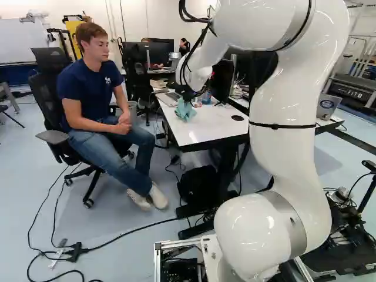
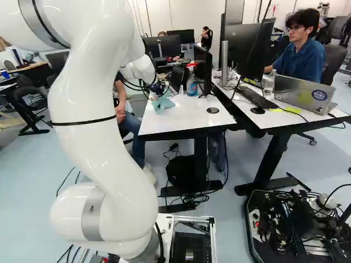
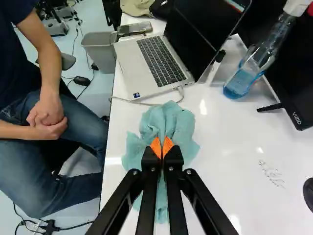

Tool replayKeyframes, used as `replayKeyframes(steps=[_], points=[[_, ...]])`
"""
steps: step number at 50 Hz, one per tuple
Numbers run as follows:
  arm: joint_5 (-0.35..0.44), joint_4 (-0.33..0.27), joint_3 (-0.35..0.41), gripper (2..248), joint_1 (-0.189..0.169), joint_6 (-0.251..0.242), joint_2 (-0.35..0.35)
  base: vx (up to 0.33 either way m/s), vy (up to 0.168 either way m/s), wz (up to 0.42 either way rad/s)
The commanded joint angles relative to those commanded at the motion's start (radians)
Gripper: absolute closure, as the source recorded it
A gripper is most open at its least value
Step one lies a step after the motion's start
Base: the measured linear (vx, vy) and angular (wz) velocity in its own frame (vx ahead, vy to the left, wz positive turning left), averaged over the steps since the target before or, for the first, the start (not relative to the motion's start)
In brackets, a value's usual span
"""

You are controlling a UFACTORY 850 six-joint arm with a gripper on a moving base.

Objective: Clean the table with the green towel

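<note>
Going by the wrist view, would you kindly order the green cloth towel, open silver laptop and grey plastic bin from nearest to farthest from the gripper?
1. Green towel, pinched in the gripper.
2. Silver laptop, ahead on the white table.
3. Grey bin, farther ahead, past the table's edge.

I can read "VIZIO" on the black monitor (image 3: 299, 93) at the wrist view's right edge. The dark handwriting (image 3: 272, 174) on the glossy white tabletop (image 3: 230, 142), lower right there, I can't make out. Far right in the left base view, a long black bar (image 1: 343, 91) reads "FITB", then blurs.
</note>
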Motion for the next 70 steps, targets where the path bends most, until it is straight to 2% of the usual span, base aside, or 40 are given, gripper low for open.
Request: replayKeyframes(steps=[48, 70], points=[[0.0, 0.0, 0.043, 225, -0.113, 0.0, 0.133, 0.0, 0.0, 0.0], [0.0, 0.0, 0.064, 225, -0.166, 0.0, 0.16, 0.0, 0.0, 0.0]])
